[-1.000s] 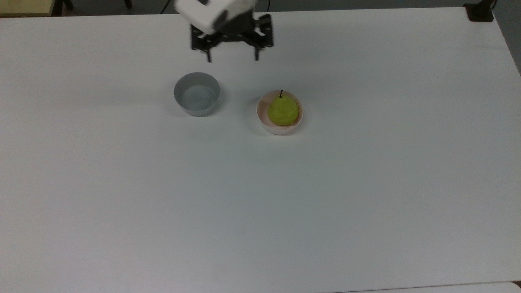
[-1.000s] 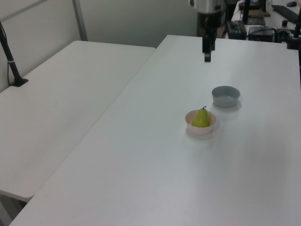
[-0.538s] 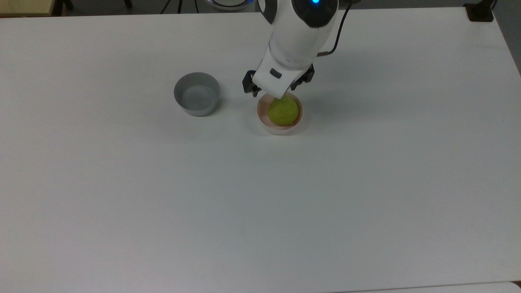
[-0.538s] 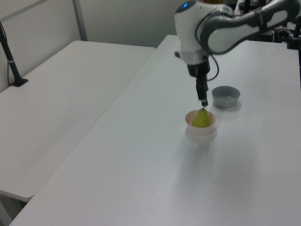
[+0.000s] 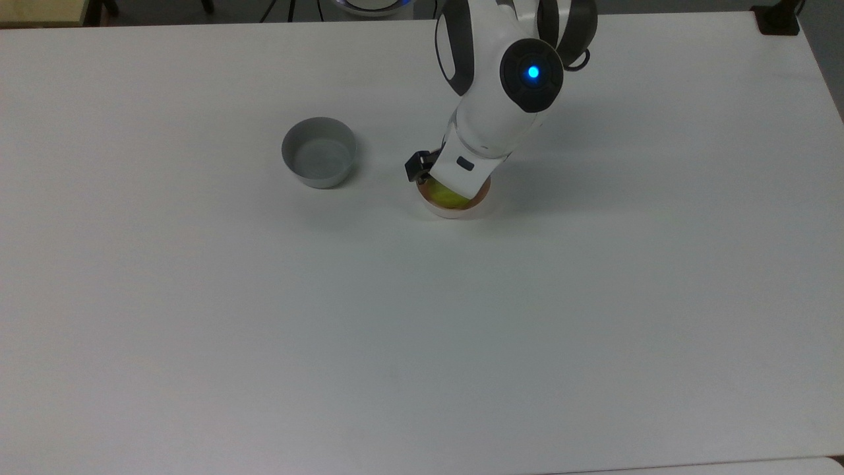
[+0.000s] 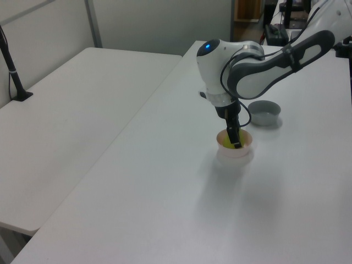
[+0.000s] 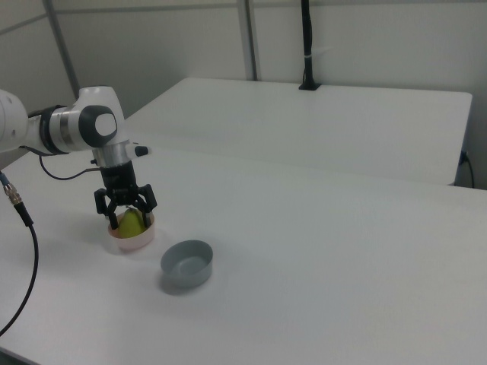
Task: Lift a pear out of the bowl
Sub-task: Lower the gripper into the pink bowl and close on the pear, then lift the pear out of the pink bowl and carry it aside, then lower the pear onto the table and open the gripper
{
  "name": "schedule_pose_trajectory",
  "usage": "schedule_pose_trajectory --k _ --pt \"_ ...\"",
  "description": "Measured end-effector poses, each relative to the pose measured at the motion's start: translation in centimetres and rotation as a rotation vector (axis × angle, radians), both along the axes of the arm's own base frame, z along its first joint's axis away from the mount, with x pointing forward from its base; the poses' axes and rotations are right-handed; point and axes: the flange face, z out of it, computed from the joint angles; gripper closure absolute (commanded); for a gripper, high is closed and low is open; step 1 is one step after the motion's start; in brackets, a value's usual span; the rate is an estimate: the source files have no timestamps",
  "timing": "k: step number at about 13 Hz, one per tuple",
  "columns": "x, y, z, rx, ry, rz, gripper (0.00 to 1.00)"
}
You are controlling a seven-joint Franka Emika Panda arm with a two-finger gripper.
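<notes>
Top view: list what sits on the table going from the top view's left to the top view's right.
Grey bowl → pink bowl, holding the pear with the gripper lowered over it.

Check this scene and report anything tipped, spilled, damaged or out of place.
Nothing stands out. The pear sits in the pink bowl, which stands upright on the table, with the open gripper straddling it. The grey bowl stands upright beside it, apart from it.
</notes>
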Motion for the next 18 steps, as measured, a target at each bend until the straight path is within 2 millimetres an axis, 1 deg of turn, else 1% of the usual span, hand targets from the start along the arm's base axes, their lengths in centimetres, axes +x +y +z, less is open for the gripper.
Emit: schedule_pose_trajectory --k 2,3,4,6,7,8,9,10,11,12,13,15,16,17,18 --pt "0.2 0.3 -1.0 -0.003 -0.008 0.008 0.55" --pt "0.2 0.5 -1.0 -0.008 -0.011 0.016 0.67" --pt "0.2 0.7 -0.9 -0.009 -0.013 0.02 0.71" --pt "0.2 0.9 -0.7 -0.007 -0.017 0.024 0.71" --pt "0.4 1.0 0.1 -0.002 -0.031 0.024 0.71" --pt "0.6 1.0 1.7 0.009 -0.054 0.023 0.7" --pt "0.7 0.6 4.1 0.019 -0.076 0.015 0.7" --pt "0.8 -0.4 6.7 0.029 -0.095 0.001 0.7" --pt "1.2 -2.1 8.9 0.04 -0.12 -0.024 0.7" --pt "1.8 -4.4 10.3 0.048 -0.142 -0.058 0.7" --pt "2.3 -6.1 10.7 0.05 -0.15 -0.083 0.69" --pt "3.2 -10.6 10.9 0.048 -0.164 -0.146 0.66" --pt "4.1 -14.0 10.9 0.05 -0.196 -0.187 0.64" --pt "4.7 -16.4 10.5 0.049 -0.222 -0.214 0.64" --pt "5.1 -17.5 9.9 0.046 -0.227 -0.224 0.64"
